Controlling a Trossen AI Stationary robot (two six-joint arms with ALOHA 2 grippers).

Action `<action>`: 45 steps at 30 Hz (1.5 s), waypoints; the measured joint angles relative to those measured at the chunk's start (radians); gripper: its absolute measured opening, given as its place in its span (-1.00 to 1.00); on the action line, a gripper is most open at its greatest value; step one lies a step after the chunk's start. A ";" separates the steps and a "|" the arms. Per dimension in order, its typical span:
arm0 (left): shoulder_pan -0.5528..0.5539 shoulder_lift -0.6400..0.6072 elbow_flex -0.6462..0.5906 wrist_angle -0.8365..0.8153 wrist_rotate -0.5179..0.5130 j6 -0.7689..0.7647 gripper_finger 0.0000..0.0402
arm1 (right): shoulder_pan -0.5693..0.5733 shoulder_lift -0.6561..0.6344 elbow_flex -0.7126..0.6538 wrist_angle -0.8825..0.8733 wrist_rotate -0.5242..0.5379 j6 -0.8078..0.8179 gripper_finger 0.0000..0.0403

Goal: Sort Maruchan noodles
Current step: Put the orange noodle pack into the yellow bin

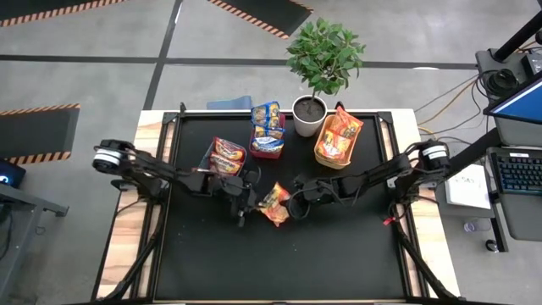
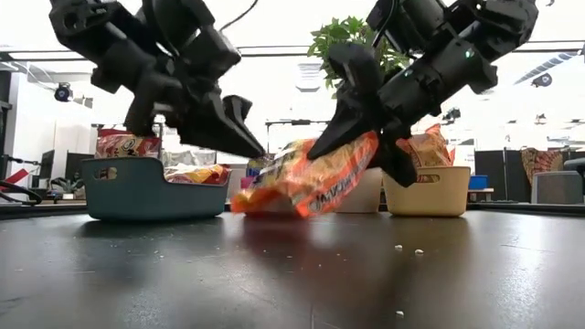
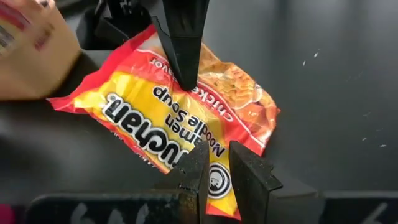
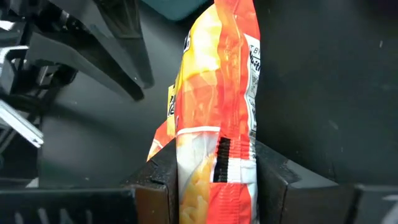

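Note:
One orange-yellow Maruchan noodle packet [image 1: 273, 204] hangs just above the mid-table, slanting down toward the left in the low view [image 2: 302, 183]. My right gripper [image 1: 292, 203] is shut on it from the right. My left gripper [image 1: 247, 206] stands at the packet's left, with its fingers almost together [image 3: 219, 152]. More noodle packets sit sorted in three bins at the far side: red ones in the teal bin [image 1: 222, 157], blue ones in the red bin [image 1: 267, 140], orange ones in the cream bin [image 1: 337, 144]. My left gripper has its fingertips [image 3: 199, 155] at the packet's printed face, near a lower corner [image 3: 216, 183]. I cannot tell whether they touch it. My right gripper pinches the packet's right part [image 4: 217, 146] between its two fingers, one on each broad face. The fingers come from the table's right, slanting down. The packet stands on edge between them, its left end [image 2: 242, 201] hanging lowest, clear of the table.
A potted plant in a white pot [image 1: 309, 114] stands between the red and cream bins. The black mat [image 1: 279, 263] lies bare toward the near edge, with a few crumbs [image 2: 407, 249]. Screens and cables lie off the table's right side.

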 joint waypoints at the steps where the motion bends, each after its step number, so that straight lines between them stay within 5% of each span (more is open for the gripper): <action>1: 0.000 -0.026 0.000 -0.017 0.000 0.007 -0.78 | 0.000 -0.016 0.000 -0.009 0.001 -0.005 -0.40; 15: -0.001 -0.375 0.000 -0.087 0.000 0.083 -0.78 | -0.025 -0.354 0.004 -0.231 0.097 -0.104 -0.39; 29: -0.001 -0.407 -0.004 -0.083 0.000 0.079 -0.78 | -0.108 -0.779 0.008 -0.688 0.727 -0.120 -0.39; 36: -0.001 -0.404 -0.004 -0.080 0.000 0.079 -0.78 | -0.136 -0.757 -0.004 -1.001 0.890 0.239 -0.39; 45: -0.001 -0.403 -0.004 -0.077 0.000 0.078 -0.78 | -0.169 -0.580 -0.025 -1.001 1.017 0.484 -0.38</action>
